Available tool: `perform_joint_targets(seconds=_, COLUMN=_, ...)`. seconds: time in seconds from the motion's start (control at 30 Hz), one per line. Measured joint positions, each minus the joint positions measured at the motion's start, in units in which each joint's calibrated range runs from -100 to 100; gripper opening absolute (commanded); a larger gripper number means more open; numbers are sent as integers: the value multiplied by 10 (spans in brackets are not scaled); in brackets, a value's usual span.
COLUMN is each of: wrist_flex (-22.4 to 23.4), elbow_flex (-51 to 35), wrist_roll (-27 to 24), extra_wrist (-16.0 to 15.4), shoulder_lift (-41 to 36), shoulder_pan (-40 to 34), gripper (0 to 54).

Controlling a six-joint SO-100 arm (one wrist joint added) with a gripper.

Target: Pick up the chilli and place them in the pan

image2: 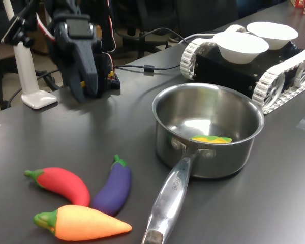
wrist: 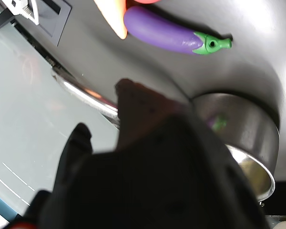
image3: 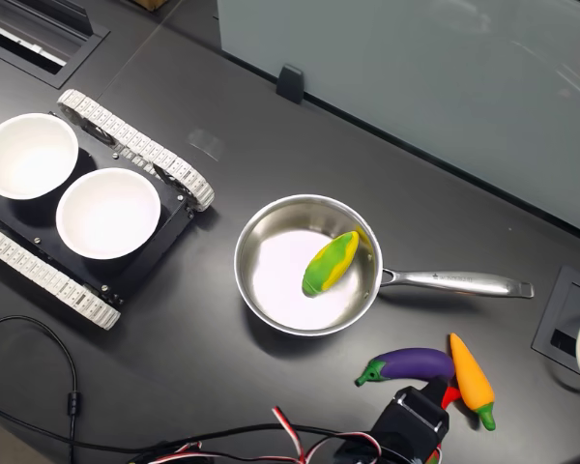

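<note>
Gripper [image2: 84, 81] hangs empty, its jaws are partly open, while the chilli [image2: 61, 184] lies at the first exterior view's near left touching the aubergine [image2: 114, 185], so a loose reach could grab purple instead of filling the pan [image2: 206, 129]

The worktop [image2: 51, 137] is matt dark grey. On it, the chilli [image2: 61, 184] is glossy red with a green stem, the aubergine [image2: 114, 187] is purple with a green cap, and the carrot [image2: 84, 223] is orange with a green top. The pan [image2: 208, 127] is shiny silver steel; inside it lies a toy [image3: 331, 262] in yellow and green. Two bowls [image3: 108, 213] are plain white, sitting on a black vehicle [image3: 145, 242] with white tracks. The end effector [image2: 84, 53] is black.
</note>
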Motion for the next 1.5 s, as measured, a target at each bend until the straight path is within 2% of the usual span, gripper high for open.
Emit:
perform_joint_targets(seconds=0.33, wrist_flex=-63, elbow_flex=34, wrist_roll=73, extra_wrist=-6, shoulder_lift=45, shoulder_pan=32, gripper=306)
perform_joint_targets(seconds=0.53, wrist_flex=-67, elbow_flex=34, wrist_roll=143, extra_wrist=-14, shoulder_lift=62, shoulder_pan=47, gripper=326)
perform_joint_targets(seconds=0.57, wrist_flex=-67, elbow_flex=34, wrist_roll=154, extra_wrist=-14, shoulder_lift=66, shoulder_pan=48, gripper=352)
perform_joint_targets(seconds=0.6, wrist_flex=-67, elbow_flex=34, wrist_roll=162, extra_wrist=-15, shoulder_lift=69, shoulder_pan=50, gripper=412)
perform_joint_targets(seconds=0.8, wrist_flex=-73, elbow_flex=34, wrist_roll=207, extra_wrist=-15, shoulder_lift=87, shoulder_pan=61, gripper=403)
perform_joint_targets(seconds=1.03, wrist_flex=-125, elbow_flex=41, wrist_roll=227, extra_wrist=-12, shoulder_lift=109, shoulder_pan=72, gripper=449)
perform_joint_targets(seconds=1.17, wrist_flex=-156, elbow_flex=75, wrist_roll=243, extra_wrist=5, shoulder_lift=123, shoulder_pan=72, gripper=458)
perform_joint_targets(seconds=1.33, wrist_flex=-169, elbow_flex=80, wrist_roll=278, extra_wrist=34, shoulder_lift=147, shoulder_pan=83, gripper=460)
perform_joint_targets(seconds=1.5, wrist_flex=-194, elbow_flex=103, wrist_roll=302, extra_wrist=47, shoulder_lift=162, shoulder_pan=91, gripper=456)
